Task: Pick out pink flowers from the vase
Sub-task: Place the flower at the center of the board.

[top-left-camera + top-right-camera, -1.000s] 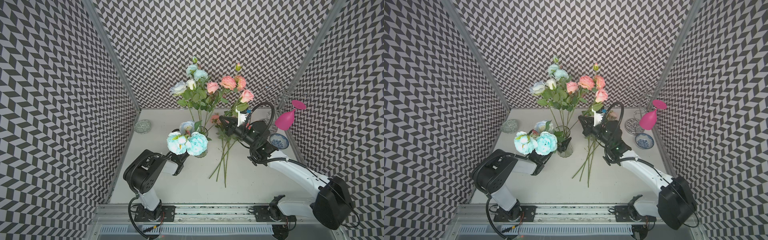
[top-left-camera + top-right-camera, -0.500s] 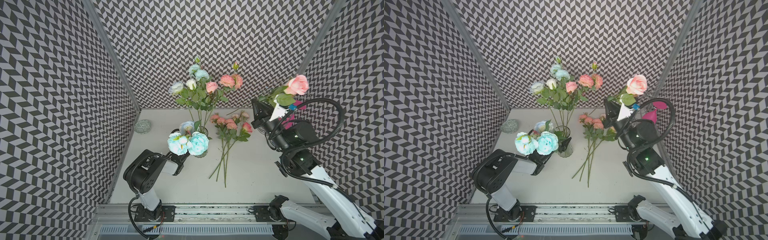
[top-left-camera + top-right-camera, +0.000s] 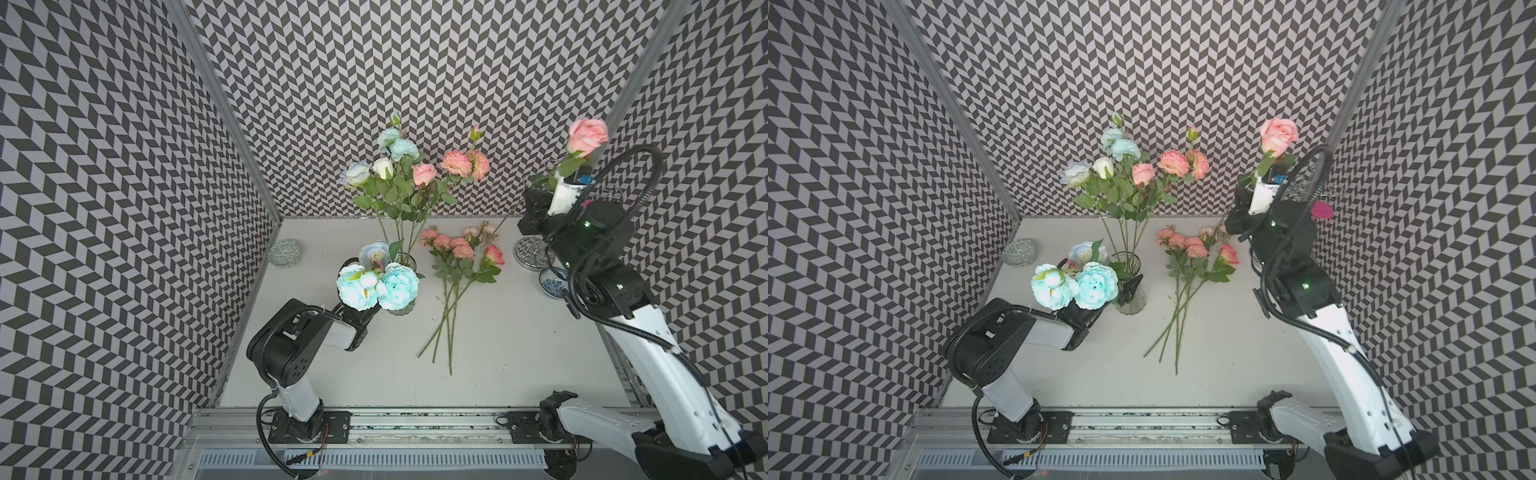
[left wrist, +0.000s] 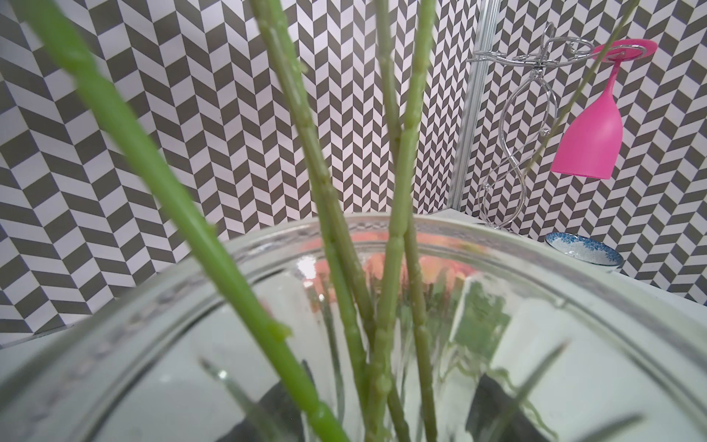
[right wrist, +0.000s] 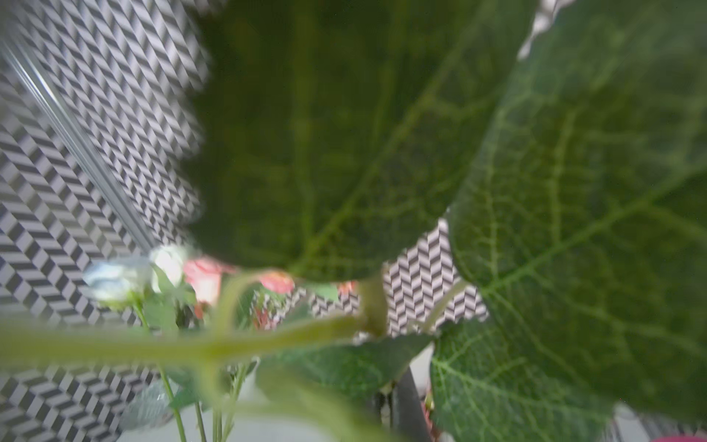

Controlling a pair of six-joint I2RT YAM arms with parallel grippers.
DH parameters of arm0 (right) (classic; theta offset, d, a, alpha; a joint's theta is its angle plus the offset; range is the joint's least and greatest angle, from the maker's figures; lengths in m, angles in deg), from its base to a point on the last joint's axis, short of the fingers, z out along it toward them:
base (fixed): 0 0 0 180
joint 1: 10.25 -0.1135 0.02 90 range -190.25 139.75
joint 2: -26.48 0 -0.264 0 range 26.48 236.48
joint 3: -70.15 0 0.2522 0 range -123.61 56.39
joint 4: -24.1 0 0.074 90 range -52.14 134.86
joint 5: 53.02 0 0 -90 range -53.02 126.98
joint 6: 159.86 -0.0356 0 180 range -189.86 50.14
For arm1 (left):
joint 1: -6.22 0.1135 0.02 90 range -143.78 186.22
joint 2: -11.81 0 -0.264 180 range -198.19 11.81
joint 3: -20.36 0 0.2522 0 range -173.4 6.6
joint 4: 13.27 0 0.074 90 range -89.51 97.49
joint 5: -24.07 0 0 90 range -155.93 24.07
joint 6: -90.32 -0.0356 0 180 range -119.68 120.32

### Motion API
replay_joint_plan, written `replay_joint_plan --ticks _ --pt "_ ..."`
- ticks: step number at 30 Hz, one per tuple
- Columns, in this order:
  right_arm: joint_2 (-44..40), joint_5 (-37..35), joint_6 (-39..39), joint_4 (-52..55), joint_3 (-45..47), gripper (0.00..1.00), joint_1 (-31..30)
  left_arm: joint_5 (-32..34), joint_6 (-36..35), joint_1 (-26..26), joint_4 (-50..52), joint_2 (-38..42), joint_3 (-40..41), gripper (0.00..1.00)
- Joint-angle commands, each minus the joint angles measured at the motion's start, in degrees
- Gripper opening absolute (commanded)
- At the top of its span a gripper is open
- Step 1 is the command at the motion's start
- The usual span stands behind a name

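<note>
The clear ribbed vase (image 3: 401,308) (image 3: 1130,300) stands mid-table with blue, white and pink flowers (image 3: 457,162) (image 3: 1173,162) upright in it. My left gripper (image 3: 1125,291) is shut on the vase, mostly hidden under drooping pale blue blooms (image 3: 376,286). In the left wrist view the vase rim (image 4: 497,245) and green stems (image 4: 398,191) fill the picture. My right gripper (image 3: 531,208) (image 3: 1239,212) is raised at the right, shut on a pink rose's (image 3: 587,135) (image 3: 1278,134) stem. Its leaves (image 5: 382,134) block the right wrist view. More pink flowers (image 3: 451,245) (image 3: 1185,245) lie on the table.
A greenish patterned dish (image 3: 285,252) sits at the back left. A wire stand (image 4: 509,134) holding a magenta glass (image 4: 591,137) and a blue-and-white bowl (image 3: 552,282) stand at the right, under my raised right arm. Patterned walls enclose three sides.
My right arm has drawn the pink rose out of the bouquet and carried it up and to the right. The left arm and vase have not moved.
</note>
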Motion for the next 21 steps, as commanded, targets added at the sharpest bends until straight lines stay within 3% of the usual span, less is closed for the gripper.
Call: replay_joint_plan --ticks 1,6,13,18,21 --pt "3.7 15.46 -7.57 10.17 -1.04 0.02 2.82 0.06 2.45 0.56 8.52 -2.21 1.27 0.0" --pt "8.55 30.88 -11.41 12.62 1.56 0.04 5.3 0.15 2.53 0.51 8.39 -2.25 1.34 0.0" --pt "11.17 40.81 -16.85 2.8 14.22 0.04 5.56 0.16 2.37 0.54 8.22 -1.87 1.44 0.0" --pt "17.62 42.2 -17.4 -0.65 18.27 0.04 5.27 0.15 2.53 0.37 8.08 -1.84 1.43 0.0" --pt "22.14 38.11 -15.71 -1.35 18.57 0.05 5.21 0.22 2.44 0.38 8.12 -1.83 1.5 0.0"
